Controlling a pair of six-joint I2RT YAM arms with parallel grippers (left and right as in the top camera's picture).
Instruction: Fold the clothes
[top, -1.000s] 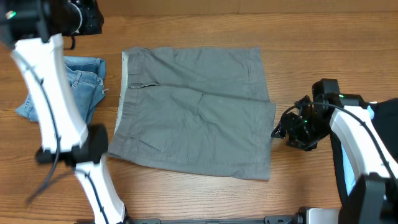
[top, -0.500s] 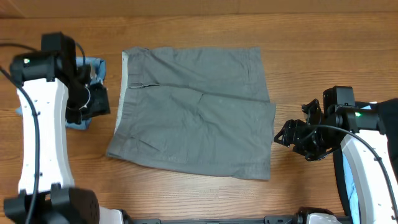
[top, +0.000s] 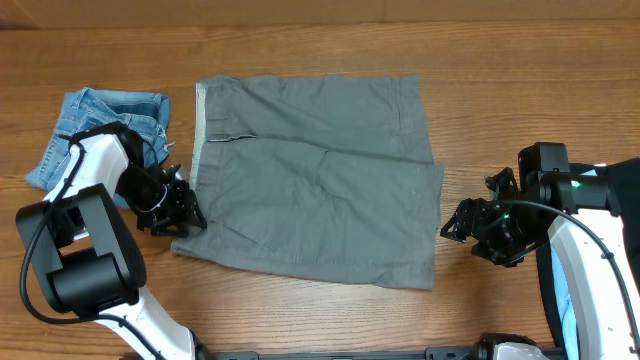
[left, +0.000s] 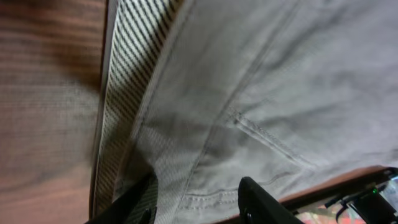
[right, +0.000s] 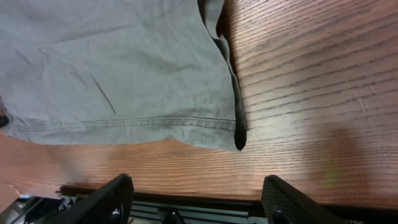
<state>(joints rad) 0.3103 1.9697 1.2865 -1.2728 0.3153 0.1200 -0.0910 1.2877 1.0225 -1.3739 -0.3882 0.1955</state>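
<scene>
**A:** What do I have from overhead?

**B:** The grey shorts lie spread flat in the middle of the table. Their paler waistband is to my left and the leg ends to my right. My left gripper sits at their near-left corner, right by the end of the waistband. My right gripper is over bare wood just beside the near-right corner, apart from the cloth. A pair of denim shorts is bunched at the far left, not touching the grey pair.

**A:** And the left wrist camera?

**B:** It's blurry, but I can see the striped inside of the waistband running down the left. Grey cloth fills most of the rest, with a stitched pocket line across it. My two fingers stand partway apart, with cloth showing in the gap. I see nothing pinched, and I cannot tell whether the tips touch the fabric.

**A:** Right wrist?

**B:** Here my fingers are spread wide over wood, with nothing between them. The hem of the shorts lies ahead, its corner doubled over and clear of both tips.
</scene>
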